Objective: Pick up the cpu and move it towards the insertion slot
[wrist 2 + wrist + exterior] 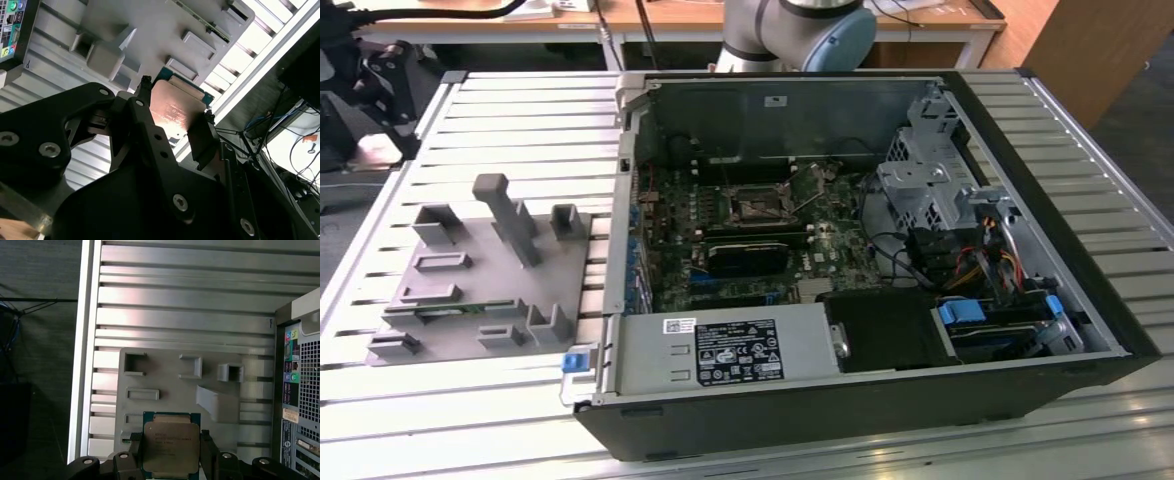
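The gripper (171, 456) is pinching the cpu (171, 445) by two opposite edges, with one black finger (134, 456) pressed to each side. In the first wrist view the chip's pale metal top faces the camera, and its green board shows as a thin border around it. The cpu hangs in the air, clear of the grey plastic fixture (165, 385) that lies on the table behind it.

The table (520, 110) is a bed of long aluminium slats with dark grooves between them, and it glares white where the light strikes. The fixture sits toward the exterior view's left. An open computer case (854, 415) lies on its side across the middle and the exterior view's right.

Inside the case, on the green motherboard, the insertion slot (757, 205) sits in the upper middle of the board, a shiny frame around a dark centre. A long black card (747, 258) lies just below it in the frame. The cpu is outside the case, well apart from the slot.

The arm's pale grey and blue joint (794, 30) stands at the top middle of the exterior view, behind the case. Beyond the table are wooden furniture (1101, 45), loose cables and a dark floor (40, 390).
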You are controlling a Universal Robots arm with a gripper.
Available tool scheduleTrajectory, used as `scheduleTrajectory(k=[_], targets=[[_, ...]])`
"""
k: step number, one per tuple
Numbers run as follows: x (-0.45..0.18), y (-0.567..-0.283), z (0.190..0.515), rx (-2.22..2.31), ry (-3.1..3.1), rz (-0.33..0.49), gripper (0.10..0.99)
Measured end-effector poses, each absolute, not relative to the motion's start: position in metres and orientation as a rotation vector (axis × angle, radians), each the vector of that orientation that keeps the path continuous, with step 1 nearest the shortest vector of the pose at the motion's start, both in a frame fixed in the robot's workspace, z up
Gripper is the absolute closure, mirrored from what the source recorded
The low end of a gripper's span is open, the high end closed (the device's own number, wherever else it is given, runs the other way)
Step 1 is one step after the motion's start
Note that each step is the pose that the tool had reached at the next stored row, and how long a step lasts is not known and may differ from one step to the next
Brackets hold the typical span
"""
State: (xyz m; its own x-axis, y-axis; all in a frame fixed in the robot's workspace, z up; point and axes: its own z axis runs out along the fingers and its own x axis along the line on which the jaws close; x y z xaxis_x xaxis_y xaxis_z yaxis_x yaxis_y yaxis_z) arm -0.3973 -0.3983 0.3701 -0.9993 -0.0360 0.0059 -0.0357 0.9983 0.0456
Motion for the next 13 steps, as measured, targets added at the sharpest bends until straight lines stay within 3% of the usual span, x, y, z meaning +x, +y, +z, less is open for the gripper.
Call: scheduleTrajectory(k=[13], targets=[[-0.378,-0.397,0.37,0.056,-3.134,-0.071,0.545]])
